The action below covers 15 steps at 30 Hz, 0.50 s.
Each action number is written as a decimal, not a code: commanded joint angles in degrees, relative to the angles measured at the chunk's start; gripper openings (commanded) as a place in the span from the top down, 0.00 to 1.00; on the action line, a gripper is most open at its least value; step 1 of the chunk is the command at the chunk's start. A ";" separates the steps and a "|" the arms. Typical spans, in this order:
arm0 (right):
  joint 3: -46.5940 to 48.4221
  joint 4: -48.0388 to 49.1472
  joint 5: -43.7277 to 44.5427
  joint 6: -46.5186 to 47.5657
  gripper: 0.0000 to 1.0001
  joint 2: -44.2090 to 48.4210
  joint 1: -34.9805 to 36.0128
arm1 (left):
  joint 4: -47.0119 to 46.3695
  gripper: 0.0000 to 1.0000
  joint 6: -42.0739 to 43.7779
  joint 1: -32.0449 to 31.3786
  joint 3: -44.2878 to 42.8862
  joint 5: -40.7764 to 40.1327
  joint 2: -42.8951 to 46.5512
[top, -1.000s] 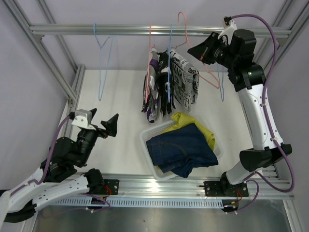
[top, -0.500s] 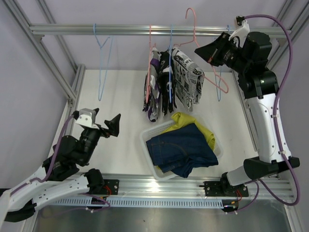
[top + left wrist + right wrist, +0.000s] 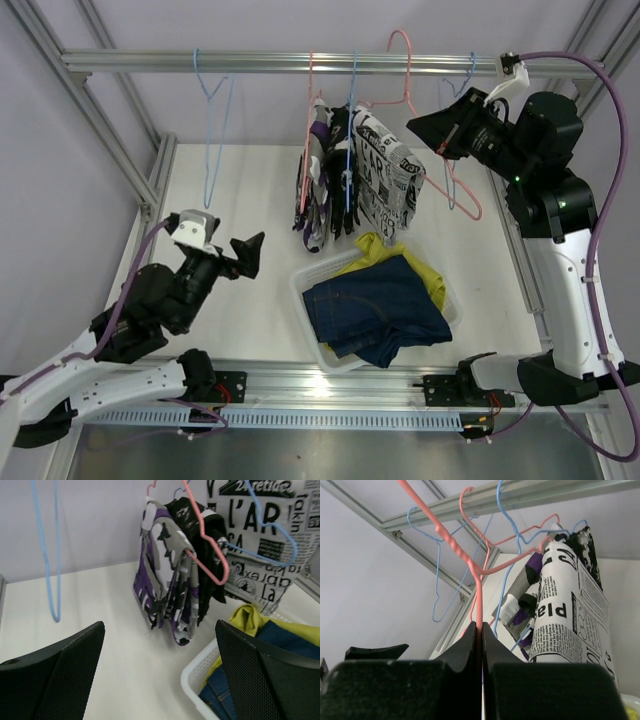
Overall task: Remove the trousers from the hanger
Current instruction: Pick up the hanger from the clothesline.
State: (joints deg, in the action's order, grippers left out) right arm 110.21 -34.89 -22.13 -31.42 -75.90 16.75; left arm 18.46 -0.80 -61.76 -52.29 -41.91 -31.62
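Clamping the pink hanger (image 3: 479, 600), right jaws meet; overhead view shows the hanger running into them.

Blue hanger (image 3: 54, 618) ×3, pink hanger (image 3: 479, 600) ×2; 5 total. Trousers 5 prs: 3 hung, i.e. purple-patt. pr (image 3: 165, 580), black splatter pr (image 3: 212, 565), lettered b/w pr (image 3: 250, 582). 2 in basket (image 3: 303, 285), i.e. yellow pr (image 3: 372, 250), navy pr (image 3: 385, 305). Basket ×1.

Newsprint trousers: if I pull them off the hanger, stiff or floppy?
Probably floppy: the newsprint trousers hang limp and folded. Likely light, being thin-looking cloth. A tug might also disturb the black pair hanging close beside them.
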 commanded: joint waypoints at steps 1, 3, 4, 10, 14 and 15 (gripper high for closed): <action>-0.87 8.35 3.40 0.74 1.00 4.96 1.70 | 0.62 0.04 -2.02 -3.53 -4.48 -2.29 -4.85; -2.80 8.44 5.51 0.75 1.00 5.84 2.40 | 0.62 0.04 -1.49 -5.56 -6.94 -6.59 -8.44; -3.42 8.44 6.48 0.75 1.00 6.37 2.67 | 0.44 0.04 -1.40 -7.39 -7.64 -7.74 -9.59; -6.94 7.92 14.12 0.92 1.00 9.80 6.26 | -0.27 0.04 -4.21 -11.45 -11.34 -11.52 -14.61; -5.89 6.16 20.53 1.71 1.00 10.51 8.91 | -0.26 0.04 -7.37 -13.47 -11.95 -14.68 -16.71; -5.45 5.63 21.59 1.97 1.00 10.51 9.35 | -0.35 0.04 -7.90 -14.00 -12.04 -15.65 -17.42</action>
State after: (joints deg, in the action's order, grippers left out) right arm 102.06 -36.01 -6.96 -30.94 -68.23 24.49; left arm 18.94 -5.10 -74.24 -61.56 -52.95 -48.07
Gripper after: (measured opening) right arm 0.033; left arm 0.963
